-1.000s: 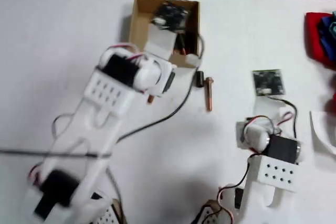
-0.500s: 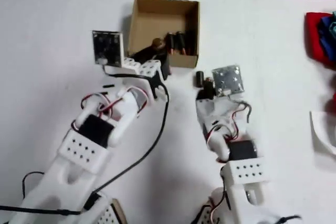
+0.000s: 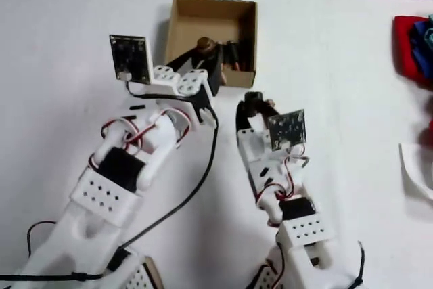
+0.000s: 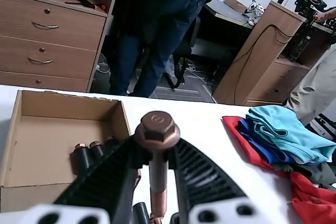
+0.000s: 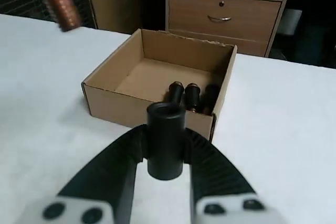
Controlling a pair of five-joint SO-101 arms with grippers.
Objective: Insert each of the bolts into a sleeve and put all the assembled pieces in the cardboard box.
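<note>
Two robot arms meet close to an open cardboard box [image 3: 177,32] on a white counter [image 3: 338,45].

The left fingers [image 4: 107,179] are clamped on a copper-coloured bolt [image 4: 157,128]. They grip the shank right under the hex head. The bolt stands upright, head up and threaded end down, at the box's near wall.

The right fingers [image 5: 212,174] are closed around a short black sleeve [image 5: 165,124]. They hold it upright at mid-body with the open bore facing up, just beside the box. Bolt and sleeve are near each other but apart, and the bolt is not yet over the bore.

Inside the box lie finished pieces [image 5: 184,95], dark sleeves with copper ends, resting against one wall.

Both parts look small, hard and rigid, so neither should bend or crush under a firm squeeze. The bolt is likely dense for its size. Their round, smooth sides could twist or slide between the fingers, so a firm squeeze seems wise.

Gripping the bolt under its head leaves the whole shank free to enter. Gripping the sleeve at its middle keeps its mouth clear. If either part tilts, the threads may catch on the rim.
</note>
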